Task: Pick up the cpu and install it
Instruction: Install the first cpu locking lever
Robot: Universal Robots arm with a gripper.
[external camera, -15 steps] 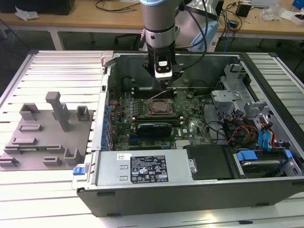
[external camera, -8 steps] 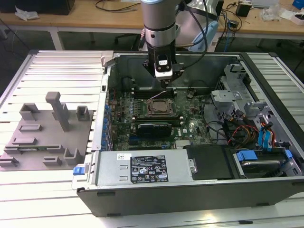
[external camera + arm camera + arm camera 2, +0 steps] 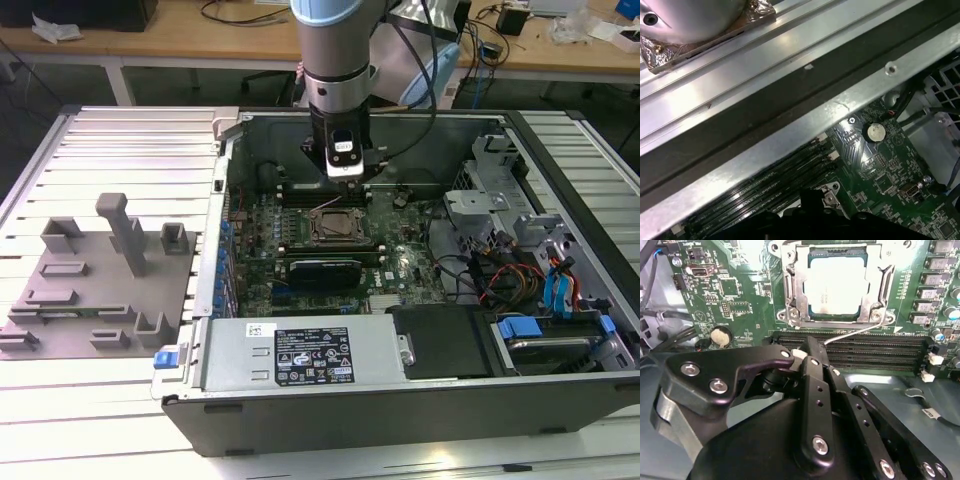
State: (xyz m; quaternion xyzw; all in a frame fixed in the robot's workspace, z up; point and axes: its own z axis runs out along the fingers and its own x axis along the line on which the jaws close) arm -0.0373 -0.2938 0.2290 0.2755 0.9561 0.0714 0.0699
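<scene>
The cpu (image 3: 836, 286), a flat square with a pale, dull-metal top, lay seated in the socket (image 3: 790, 287), the steel frame open around it. Just short of the socket, over the dark ribbed memory slots (image 3: 865, 347), the gripper (image 3: 812, 347) hung with its matte black fingers together, holding nothing. A clean lift straight off seemed wise, so nothing nudged the chip or thin lever wire (image 3: 855, 333).

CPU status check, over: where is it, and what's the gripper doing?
Gripper shut, empty, above the memory slots. The cpu seated in the socket, frame open, retention lever up. Nothing in the way.
</scene>
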